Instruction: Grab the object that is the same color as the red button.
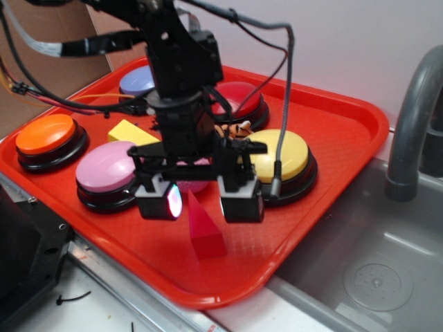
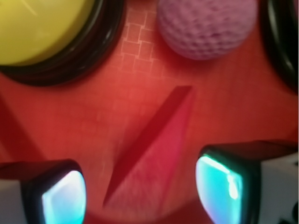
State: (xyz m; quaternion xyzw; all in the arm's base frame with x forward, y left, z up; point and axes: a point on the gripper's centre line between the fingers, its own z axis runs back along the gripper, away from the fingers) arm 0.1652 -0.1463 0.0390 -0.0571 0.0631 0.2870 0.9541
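A small red wedge-shaped block [image 1: 205, 232] lies on the red tray [image 1: 332, 145] near its front edge, pointed end toward the back. In the wrist view the same block [image 2: 156, 154] lies between my two fingers, apart from both. My gripper [image 1: 199, 202] hangs just above the block, open, its lit pads on either side. The dark-red dome button [image 1: 239, 98] sits at the back of the tray, partly behind my arm.
On the tray: an orange button [image 1: 47, 138], a pink button [image 1: 107, 173], a yellow button [image 1: 287, 160], a lilac button [image 1: 138, 81], a flat yellow block [image 1: 131, 133] and a pink dimpled ball [image 2: 205, 25]. A sink [image 1: 374, 277] and grey faucet [image 1: 415, 117] lie to the right.
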